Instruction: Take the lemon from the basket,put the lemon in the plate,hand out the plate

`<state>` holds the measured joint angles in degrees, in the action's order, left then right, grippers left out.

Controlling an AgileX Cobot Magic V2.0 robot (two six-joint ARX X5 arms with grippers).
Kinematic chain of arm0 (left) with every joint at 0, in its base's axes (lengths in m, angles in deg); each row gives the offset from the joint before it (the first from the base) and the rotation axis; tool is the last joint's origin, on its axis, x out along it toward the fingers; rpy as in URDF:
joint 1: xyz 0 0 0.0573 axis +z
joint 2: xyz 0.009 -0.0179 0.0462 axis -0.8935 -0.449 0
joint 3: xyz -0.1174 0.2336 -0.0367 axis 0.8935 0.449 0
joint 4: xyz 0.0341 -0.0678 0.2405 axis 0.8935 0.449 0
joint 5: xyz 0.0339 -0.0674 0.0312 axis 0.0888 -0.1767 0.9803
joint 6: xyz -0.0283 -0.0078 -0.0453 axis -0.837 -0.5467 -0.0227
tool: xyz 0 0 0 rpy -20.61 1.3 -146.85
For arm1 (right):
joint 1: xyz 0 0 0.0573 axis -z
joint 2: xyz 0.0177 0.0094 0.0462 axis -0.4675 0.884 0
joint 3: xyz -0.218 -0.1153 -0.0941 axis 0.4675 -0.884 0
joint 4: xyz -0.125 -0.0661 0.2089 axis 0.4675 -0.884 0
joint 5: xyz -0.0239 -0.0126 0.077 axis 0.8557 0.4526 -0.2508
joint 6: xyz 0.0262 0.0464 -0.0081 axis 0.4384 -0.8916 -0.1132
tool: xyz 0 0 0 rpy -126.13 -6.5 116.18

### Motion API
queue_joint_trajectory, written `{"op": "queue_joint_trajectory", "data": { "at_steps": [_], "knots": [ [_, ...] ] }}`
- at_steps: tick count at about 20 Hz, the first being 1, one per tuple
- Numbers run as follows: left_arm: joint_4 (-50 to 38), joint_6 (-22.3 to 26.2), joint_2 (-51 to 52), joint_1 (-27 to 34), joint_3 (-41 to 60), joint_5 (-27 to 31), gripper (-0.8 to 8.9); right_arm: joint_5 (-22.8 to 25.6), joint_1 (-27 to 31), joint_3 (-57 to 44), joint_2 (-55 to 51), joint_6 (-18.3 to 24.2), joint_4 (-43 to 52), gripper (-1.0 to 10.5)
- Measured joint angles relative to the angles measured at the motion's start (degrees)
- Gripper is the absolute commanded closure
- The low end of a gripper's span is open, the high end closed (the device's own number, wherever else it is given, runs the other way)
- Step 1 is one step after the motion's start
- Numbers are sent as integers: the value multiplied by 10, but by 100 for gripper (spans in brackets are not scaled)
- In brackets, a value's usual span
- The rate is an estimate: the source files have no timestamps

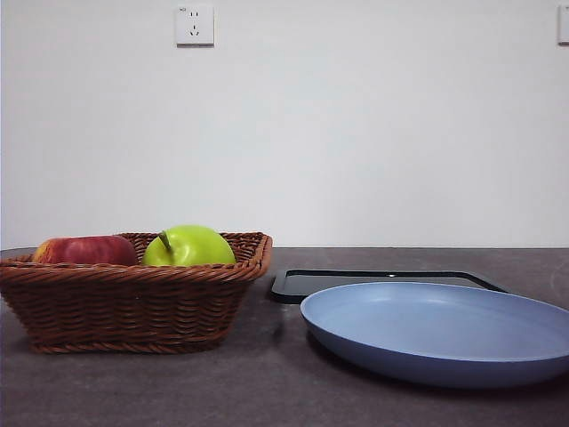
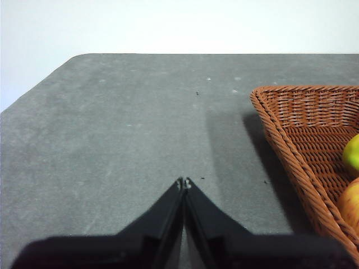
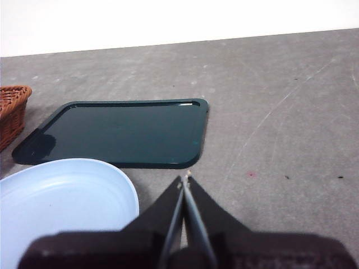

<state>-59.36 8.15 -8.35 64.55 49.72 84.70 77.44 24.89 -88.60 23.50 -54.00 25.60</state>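
Front view: basket [image 1: 133, 302] holding red apple [image 1: 84, 250] and green apple [image 1: 188, 245]; no lemon visible; plate [image 1: 444, 331] empty, black tray [image 1: 382, 281] behind. Left wrist: left gripper [image 2: 184, 182], jaws together, beside basket; step 1 unstarted, reach in next. Right wrist: right gripper [image 3: 185, 180], jaws together, near plate.

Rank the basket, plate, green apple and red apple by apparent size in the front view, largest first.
1. Basket and plate: similar spans, and the plate is cropped at the picture's edge, so no ranking.
2. Green apple and red apple: both partly hidden by the rim, too alike to rank.
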Motion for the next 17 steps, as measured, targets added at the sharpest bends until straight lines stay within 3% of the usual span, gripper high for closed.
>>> {"op": "queue_joint_trajectory", "data": {
  "at_steps": [3,7,13,17],
  "knots": [
    [0,-3,0,0,0,-2,805,-2,0,0,0,-18,5,941],
    [-3,-32,0,0,0,-30,805,-2,0,0,0,-79,12,941],
    [-27,-122,0,0,0,-141,805,-2,0,0,0,-167,14,941],
    [-55,-159,0,0,0,-227,806,-5,0,0,0,-194,14,941]
  ]
}}
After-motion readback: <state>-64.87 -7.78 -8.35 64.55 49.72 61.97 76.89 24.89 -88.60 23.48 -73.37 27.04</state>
